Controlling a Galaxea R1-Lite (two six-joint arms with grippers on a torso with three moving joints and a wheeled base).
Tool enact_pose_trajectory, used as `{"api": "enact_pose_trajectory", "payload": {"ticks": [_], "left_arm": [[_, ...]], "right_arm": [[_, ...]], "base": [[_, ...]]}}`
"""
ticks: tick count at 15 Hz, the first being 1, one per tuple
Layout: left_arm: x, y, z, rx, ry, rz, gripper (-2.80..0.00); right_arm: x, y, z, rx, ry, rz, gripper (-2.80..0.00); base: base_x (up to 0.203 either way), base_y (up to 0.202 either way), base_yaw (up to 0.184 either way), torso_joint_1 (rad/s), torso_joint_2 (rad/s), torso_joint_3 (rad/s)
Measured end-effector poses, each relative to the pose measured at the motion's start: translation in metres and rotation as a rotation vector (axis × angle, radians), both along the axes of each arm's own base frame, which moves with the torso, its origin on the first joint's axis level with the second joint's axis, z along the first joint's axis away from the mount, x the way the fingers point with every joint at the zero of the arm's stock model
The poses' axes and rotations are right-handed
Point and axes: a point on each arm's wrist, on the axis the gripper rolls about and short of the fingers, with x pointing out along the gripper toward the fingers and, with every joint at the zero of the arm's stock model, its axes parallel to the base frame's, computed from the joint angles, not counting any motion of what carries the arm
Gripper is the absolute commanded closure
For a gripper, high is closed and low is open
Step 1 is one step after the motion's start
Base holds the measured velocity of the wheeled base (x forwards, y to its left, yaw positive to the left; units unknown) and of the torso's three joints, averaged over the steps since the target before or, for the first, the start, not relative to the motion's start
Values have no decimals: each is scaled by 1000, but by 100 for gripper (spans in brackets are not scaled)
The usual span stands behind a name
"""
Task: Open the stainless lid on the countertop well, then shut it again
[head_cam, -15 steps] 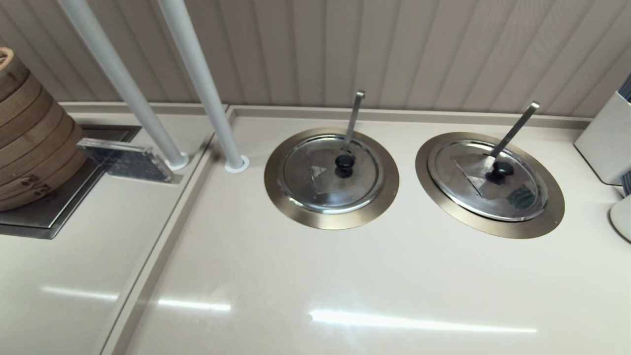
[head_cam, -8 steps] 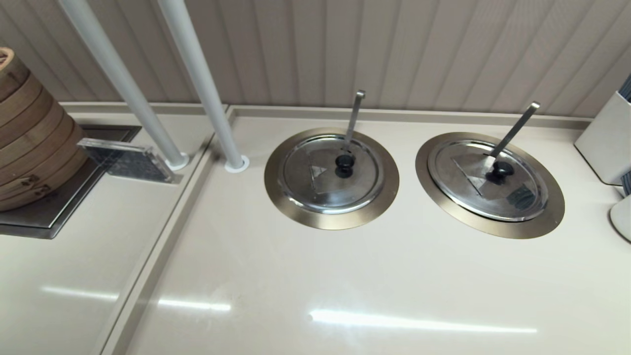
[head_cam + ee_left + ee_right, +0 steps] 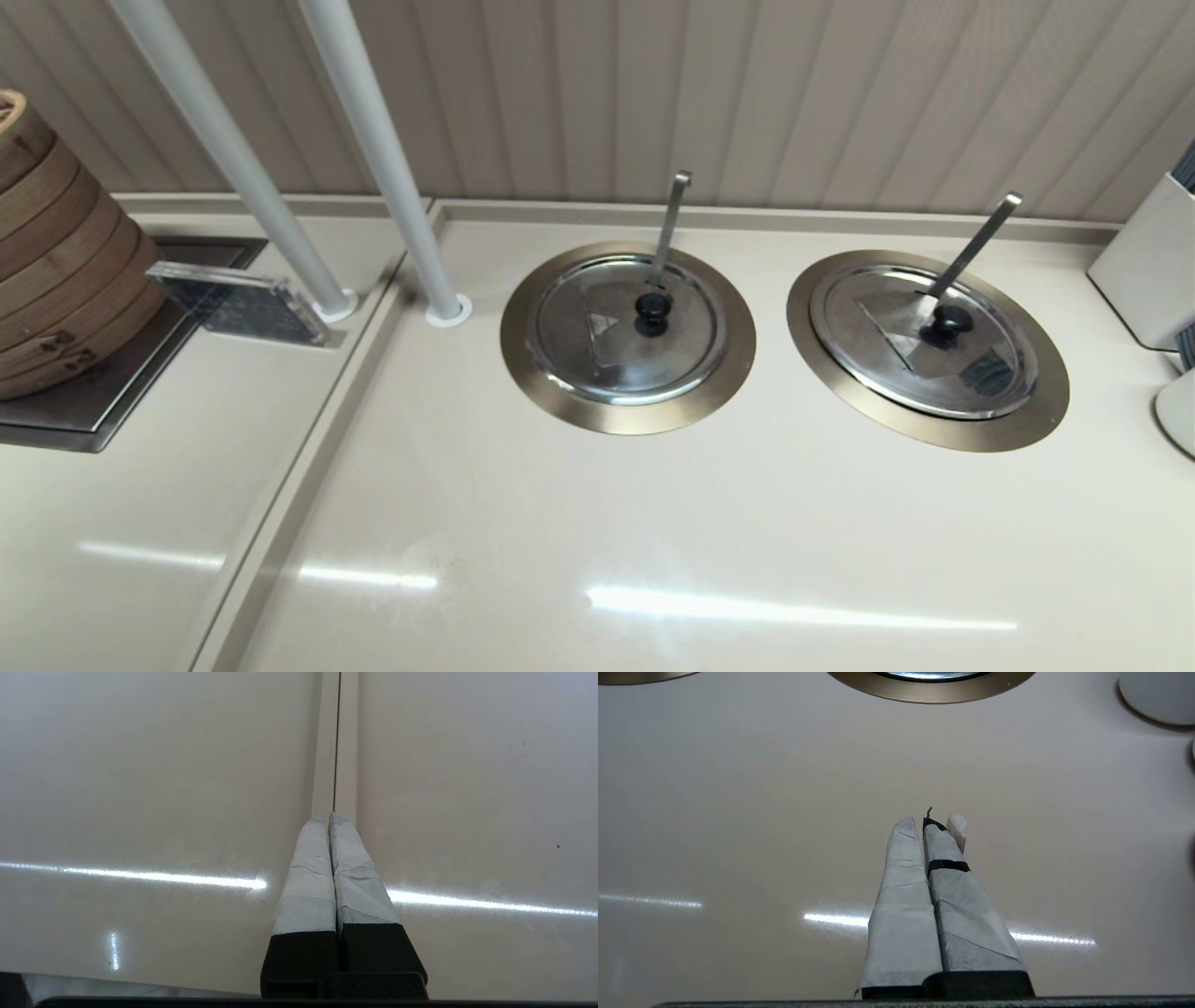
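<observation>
Head view: stainless lid (image 3: pixel 924 341) seated, dark patch near rim; left pincer (image 3: pixel 328 820), right pincer (image 3: pixel 924 823) together.

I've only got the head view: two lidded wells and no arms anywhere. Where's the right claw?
Observer: The right claw hovers over bare counter, pointing toward the rim of the well that has the dark-patched lid.
Operator: Is it open?
Observer: No, shut and holding nothing.
Operator: And the other one?
Observer: The left claw is also shut and empty. It sits over the seam between the two counter slabs, with no well in its view.
</observation>
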Motion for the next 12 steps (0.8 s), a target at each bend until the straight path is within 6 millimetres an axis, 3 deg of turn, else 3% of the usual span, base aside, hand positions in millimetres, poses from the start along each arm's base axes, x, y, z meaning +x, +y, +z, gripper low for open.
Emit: {"api": "enact_pose_trajectory", "payload": {"ticks": [4,12], "left_arm": [[0,0,0,0,0,0,0],[0,0,0,0,0,0,0]], "right_arm": [[0,1,-1,-84,6,28,0],[0,0,0,-18,5,21,0]], "base": [[0,0,0,0,0,0],[0,0,0,0,0,0]]}}
